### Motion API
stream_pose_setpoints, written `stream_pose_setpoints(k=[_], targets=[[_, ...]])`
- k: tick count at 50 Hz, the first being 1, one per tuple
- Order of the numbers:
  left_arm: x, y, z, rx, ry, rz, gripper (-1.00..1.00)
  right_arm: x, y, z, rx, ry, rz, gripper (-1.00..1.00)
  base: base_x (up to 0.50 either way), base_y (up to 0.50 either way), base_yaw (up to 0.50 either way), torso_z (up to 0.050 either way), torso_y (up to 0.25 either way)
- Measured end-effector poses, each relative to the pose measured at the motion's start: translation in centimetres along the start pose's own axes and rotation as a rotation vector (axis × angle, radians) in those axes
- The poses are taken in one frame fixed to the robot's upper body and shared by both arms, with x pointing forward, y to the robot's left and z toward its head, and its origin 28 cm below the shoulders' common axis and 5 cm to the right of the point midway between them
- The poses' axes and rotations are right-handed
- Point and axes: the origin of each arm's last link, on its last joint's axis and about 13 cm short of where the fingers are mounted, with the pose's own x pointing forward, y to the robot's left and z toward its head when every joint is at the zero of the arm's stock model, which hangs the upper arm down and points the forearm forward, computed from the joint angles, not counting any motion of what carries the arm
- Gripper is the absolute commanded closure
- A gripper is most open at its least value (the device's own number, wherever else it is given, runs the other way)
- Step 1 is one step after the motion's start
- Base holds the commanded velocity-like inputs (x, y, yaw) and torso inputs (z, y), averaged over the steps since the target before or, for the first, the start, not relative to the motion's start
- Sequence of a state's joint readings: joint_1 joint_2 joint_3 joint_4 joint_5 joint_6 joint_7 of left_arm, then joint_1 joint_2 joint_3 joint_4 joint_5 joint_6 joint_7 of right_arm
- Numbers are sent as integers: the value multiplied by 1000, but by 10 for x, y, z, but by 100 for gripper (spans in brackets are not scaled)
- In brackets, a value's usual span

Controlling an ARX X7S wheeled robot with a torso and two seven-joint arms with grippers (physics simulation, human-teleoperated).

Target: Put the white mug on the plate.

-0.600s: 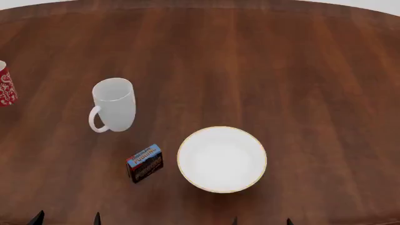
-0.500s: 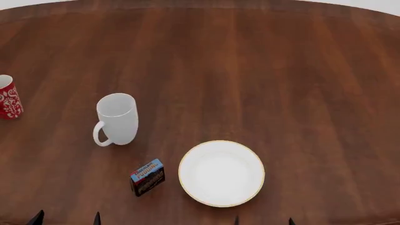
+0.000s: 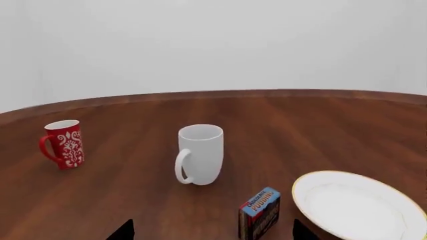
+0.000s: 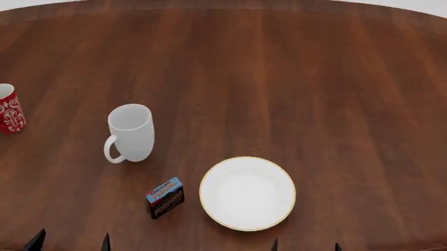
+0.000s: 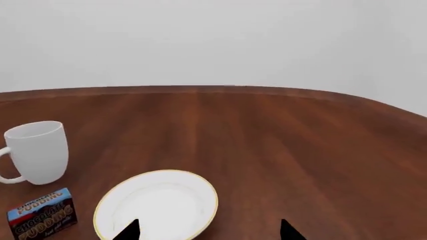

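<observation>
The white mug [image 4: 131,133] stands upright on the brown table, left of centre, handle toward the left; it also shows in the left wrist view [image 3: 199,154] and the right wrist view [image 5: 36,152]. The plate [image 4: 247,193], white with a thin gold rim, lies empty near the front, right of the mug; it shows in both wrist views too [image 3: 357,206] [image 5: 157,205]. My left gripper [image 4: 70,243] and right gripper [image 4: 306,246] show only as dark fingertips at the near edge, spread wide apart, open and empty, well short of the mug.
A red mug with white floral pattern [image 4: 10,108] stands at the far left. A small chocolate pudding box [image 4: 165,197] stands between the white mug and the plate, near the front. The round wooden table [image 4: 293,78] extends far back and right.
From 0.6 s ago to 0.5 s ago the whole scene slid down and right in the head view; since then it holds still. Both grippers' fingertips have shifted slightly at the bottom edge.
</observation>
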State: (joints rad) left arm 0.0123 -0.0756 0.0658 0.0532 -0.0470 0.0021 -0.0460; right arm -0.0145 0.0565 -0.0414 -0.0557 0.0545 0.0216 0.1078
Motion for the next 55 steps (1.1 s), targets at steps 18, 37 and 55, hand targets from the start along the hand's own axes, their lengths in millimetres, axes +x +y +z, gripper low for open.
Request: stream_pose_setpoints(k=[18,37,55], targets=[[0,1,4,9,-16,-8,-100,-4,-3,6,14,-20,-27,-100,0,174,0,0,0],[0,1,2,6,-14,-12,-100,-6,-3,5,18,-12,-30,-100,0,201,0,0,0],[0,1,1,0,-10,-16,-100,-6,-4,3,26,-2,-33,-100,0,164,0,0,0]])
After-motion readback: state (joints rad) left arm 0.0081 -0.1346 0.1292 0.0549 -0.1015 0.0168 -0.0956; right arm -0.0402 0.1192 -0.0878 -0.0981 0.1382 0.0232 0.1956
